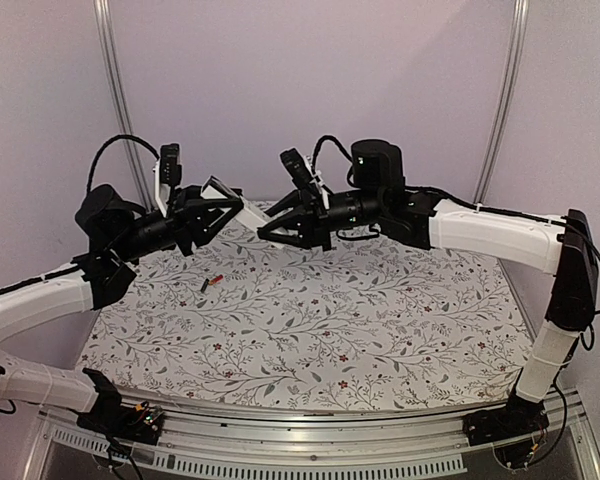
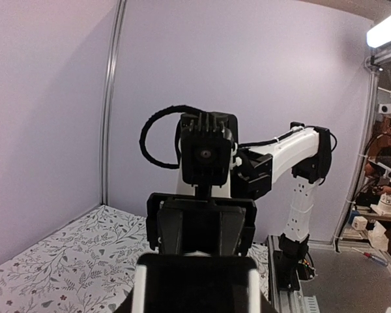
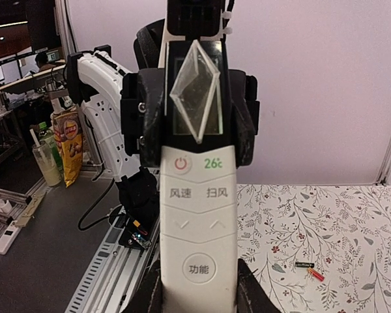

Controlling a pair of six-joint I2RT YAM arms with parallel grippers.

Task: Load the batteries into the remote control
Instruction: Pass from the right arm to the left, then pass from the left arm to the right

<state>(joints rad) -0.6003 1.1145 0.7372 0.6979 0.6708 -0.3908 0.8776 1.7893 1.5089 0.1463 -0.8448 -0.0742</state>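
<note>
Top external view: the flowery table (image 1: 380, 330) lies under two raised arms. The left claw (image 1: 218, 205) and the right claw (image 1: 272, 226) meet up in the air. Each one is closed on one end of the white remote control (image 1: 248, 212). The tiny batteries (image 1: 211, 283) lie on the table, below the left claw.

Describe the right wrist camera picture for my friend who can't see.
A white remote control stands upright mid-picture, buttons facing us, clamped by the left end effector, its lower end between the fingers of the right end effector. Tiny batteries lie on the flowery table.
</note>
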